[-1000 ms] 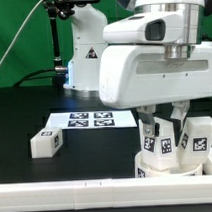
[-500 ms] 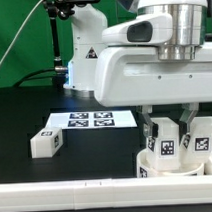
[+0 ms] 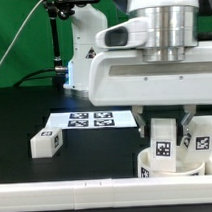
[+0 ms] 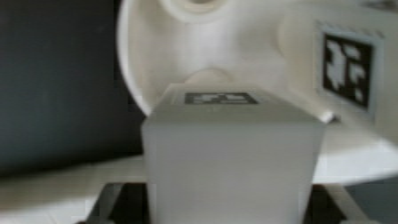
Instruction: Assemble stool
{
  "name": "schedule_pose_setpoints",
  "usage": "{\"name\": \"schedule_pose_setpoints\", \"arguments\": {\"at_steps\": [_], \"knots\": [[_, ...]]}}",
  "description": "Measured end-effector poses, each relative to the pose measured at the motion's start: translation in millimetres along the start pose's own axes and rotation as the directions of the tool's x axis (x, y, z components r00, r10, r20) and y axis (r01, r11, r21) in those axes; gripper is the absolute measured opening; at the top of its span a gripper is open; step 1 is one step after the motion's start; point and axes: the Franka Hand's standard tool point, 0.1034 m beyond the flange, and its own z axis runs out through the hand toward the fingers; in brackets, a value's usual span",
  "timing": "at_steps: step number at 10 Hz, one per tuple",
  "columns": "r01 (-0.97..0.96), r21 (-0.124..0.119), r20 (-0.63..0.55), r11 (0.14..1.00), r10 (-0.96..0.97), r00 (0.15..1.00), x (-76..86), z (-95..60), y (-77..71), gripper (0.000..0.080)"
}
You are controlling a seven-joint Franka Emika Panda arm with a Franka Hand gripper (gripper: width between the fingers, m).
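Up close, the wrist view shows the gripper (image 4: 228, 204) clamped on a white leg (image 4: 228, 145) in front of the round seat (image 4: 187, 45), while only the exterior view shows a loose leg (image 3: 46, 143) lying on the tabletop (image 3: 24, 113) well apart, near the marker board (image 3: 90, 120).

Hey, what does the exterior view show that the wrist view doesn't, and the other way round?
Only the exterior view: the loose leg lying on the black table, the marker board, the white border rail and the arm. Only the wrist view: the small tag on a side face of the held leg, seen close up. Both: the end effector shut on that held leg, upright at the round seat, with another tagged leg beside it.
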Motion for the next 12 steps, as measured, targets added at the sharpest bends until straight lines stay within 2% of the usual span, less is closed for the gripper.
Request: {"name": "schedule_pose_setpoints", "arguments": {"at_steps": [2, 4, 10, 12], "knots": [[-0.214, 0.016, -0.003, 0.977, 0.214, 0.977, -0.5, 0.3, -2.6, 0.0341], [-0.404, 0.037, -0.004, 0.914, 0.404, 0.915, -1.2, 0.6, -2.7, 0.0341], [-0.661, 0.041, 0.012, 0.749, 0.662, 0.75, -1.0, 0.2, -1.9, 0.0341], [-0.748, 0.04, 0.022, 0.662, 0.748, 0.663, -1.5, 0.4, -2.1, 0.0341]]}}
